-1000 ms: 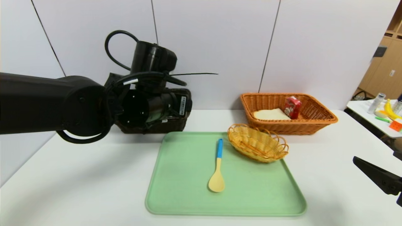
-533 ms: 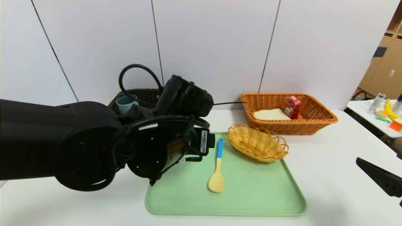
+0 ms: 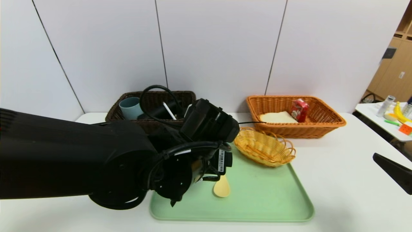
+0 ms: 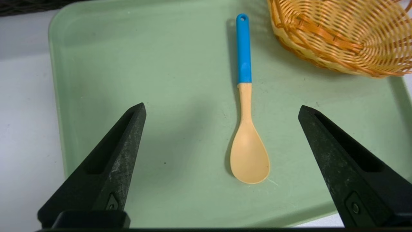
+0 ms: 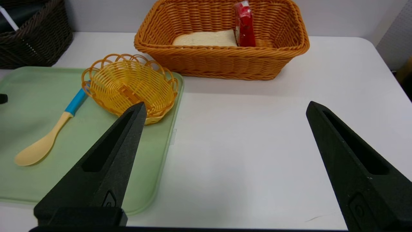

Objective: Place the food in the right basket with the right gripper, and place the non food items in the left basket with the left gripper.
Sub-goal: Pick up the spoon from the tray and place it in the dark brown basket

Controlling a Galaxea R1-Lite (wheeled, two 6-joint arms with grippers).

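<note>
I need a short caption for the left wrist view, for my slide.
Open left tool hovers over the yellow spoon with blue handle on the green tray, beside the small yellow wicker basket.

Yellow spoon (image 4: 248, 135) (blue handle) flat on tray, bread (image 3: 277, 117), carton (image 3: 299, 110) in orange basket (image 3: 325, 127)

The white bench (image 3: 338, 167) carries a pale green plastic tray (image 3: 267, 199), a dark brown wicker basket (image 3: 151, 100) and an orange-tan wicker basket (image 3: 322, 124).

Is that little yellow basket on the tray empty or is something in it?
Empty. The small yellow basket shows only bare weave inside; the spoon lies beside it on the green tray.
</note>
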